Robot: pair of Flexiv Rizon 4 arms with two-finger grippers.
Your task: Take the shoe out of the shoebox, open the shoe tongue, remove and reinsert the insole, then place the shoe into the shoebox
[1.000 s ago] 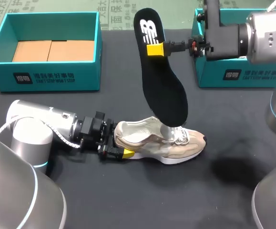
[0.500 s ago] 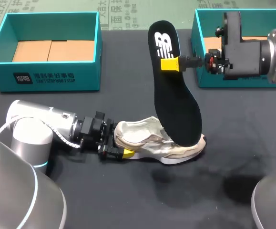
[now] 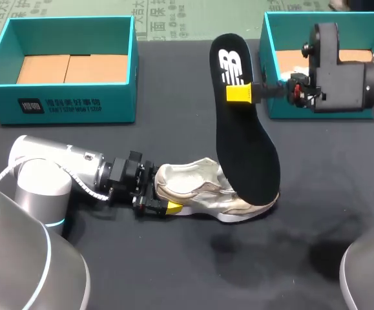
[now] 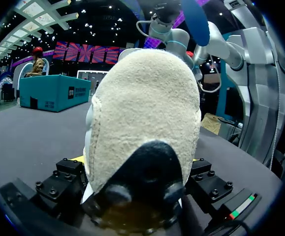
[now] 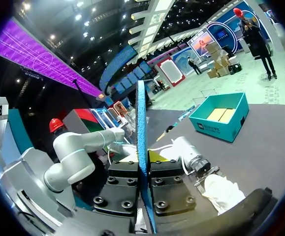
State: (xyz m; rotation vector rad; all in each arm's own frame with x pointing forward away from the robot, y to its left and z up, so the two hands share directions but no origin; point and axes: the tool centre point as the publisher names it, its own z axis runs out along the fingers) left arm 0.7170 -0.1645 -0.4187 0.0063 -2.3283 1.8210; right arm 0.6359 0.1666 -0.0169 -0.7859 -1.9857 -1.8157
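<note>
Your left hand [image 3: 165, 207] lies low on the desk [image 3: 174, 271], clamped on the heel of the shoe [image 3: 193, 187]. Your right hand [image 3: 240, 94] reaches in level, pinching the black insole [image 3: 246, 155], which hangs upright over the shoe's toe.

The heel of the beige suede sneaker [image 3: 199, 190] fills the gap between the jaws of our left gripper [image 3: 164, 194] and blocks everything ahead of them. Our right gripper [image 3: 238, 93] pinches the black foam insole [image 3: 246, 148], which hangs down to the sneaker's toe and walls off that side. Bare black tabletop [image 3: 174, 271] beside both grippers lies open to us.
</note>
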